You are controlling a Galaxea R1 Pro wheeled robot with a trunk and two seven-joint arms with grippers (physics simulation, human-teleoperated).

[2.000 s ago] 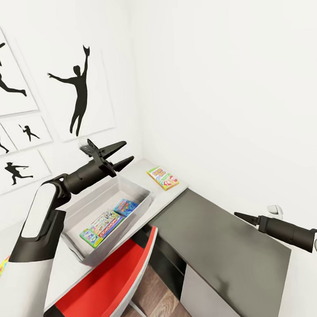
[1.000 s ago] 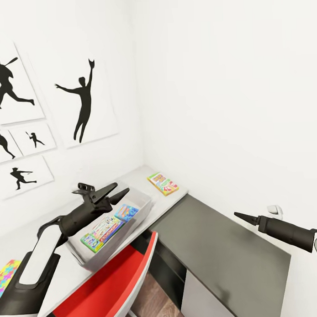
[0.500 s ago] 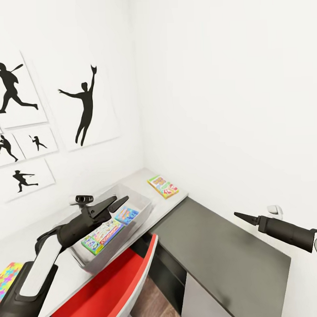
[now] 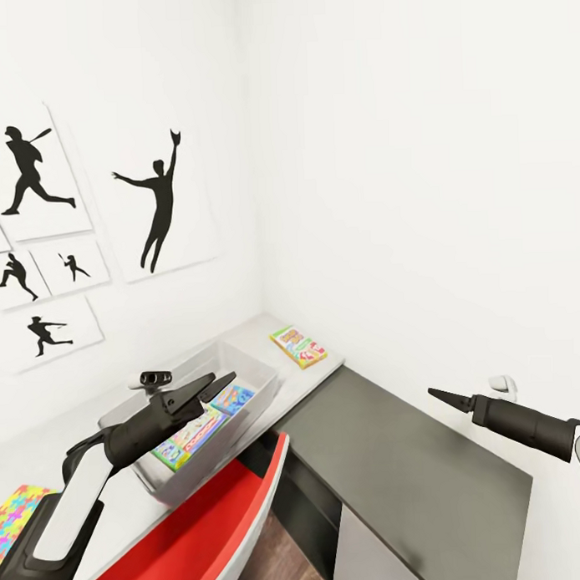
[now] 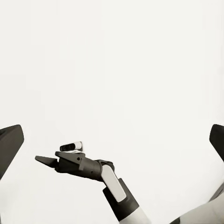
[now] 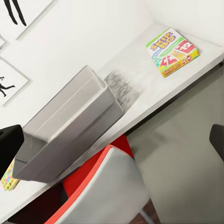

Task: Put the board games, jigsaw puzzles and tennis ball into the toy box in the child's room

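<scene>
The light grey toy box (image 4: 261, 370) (image 6: 70, 126) stands on the pale table (image 4: 266, 324). Inside it lie the green-white-red Monopoly game (image 4: 190, 431) and the smaller blue game (image 4: 233, 398). The yellow-green-red game (image 4: 298, 346) (image 6: 172, 50) lies flat near the table's corner. A jigsaw puzzle (image 4: 17, 508) (image 6: 7, 179) lies at the table's left end. My left gripper (image 4: 224, 377) hangs open and empty over the box's front part. Over the dark desk section my right gripper (image 4: 431, 391) (image 5: 46, 161) is open and empty. The tennis ball and the bed are out of view.
A red chair (image 4: 206, 527) (image 6: 93, 196) is tucked under the table in front of the toy box. The dark grey desk section (image 4: 413, 470) with a white cabinet door (image 4: 374, 546) runs along the right wall. Silhouette posters (image 4: 153, 203) hang on the left wall.
My left arm has come down from above the toy box to just over its front part, still open. The head view has shifted slightly. The right arm has not moved.
</scene>
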